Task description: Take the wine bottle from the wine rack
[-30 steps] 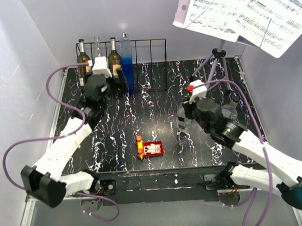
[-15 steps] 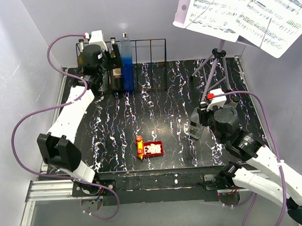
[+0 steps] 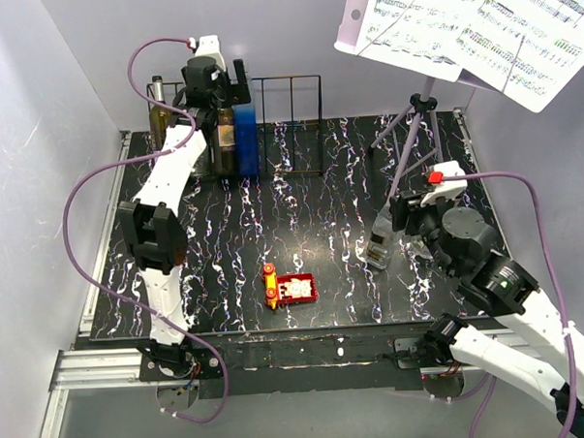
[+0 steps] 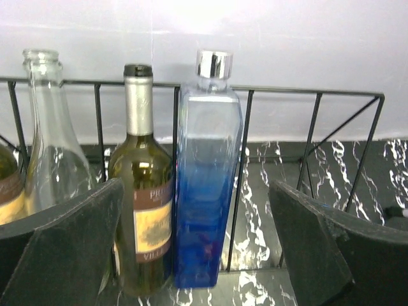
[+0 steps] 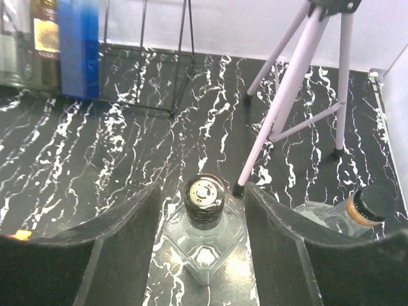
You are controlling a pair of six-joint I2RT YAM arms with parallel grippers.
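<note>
The black marbled counter (image 3: 321,208) carries the wine rack (image 4: 287,90) along its back edge. In the left wrist view the left end of the rack is cut off. To the right of the rack stands a music stand (image 3: 416,126), its sheets cut by the picture border. The wine bottle (image 4: 141,191) stands upright in the rack, between a clear bottle (image 4: 48,153) and a blue bottle (image 4: 207,185). From above, the left arm hides its neck. The left gripper (image 4: 194,217) is spread wide just in front of the rack and grasps nothing. Well apart from the rack, the right gripper (image 5: 201,191) is also wide, its fingers on either side of a small square bottle (image 5: 204,245).
</note>
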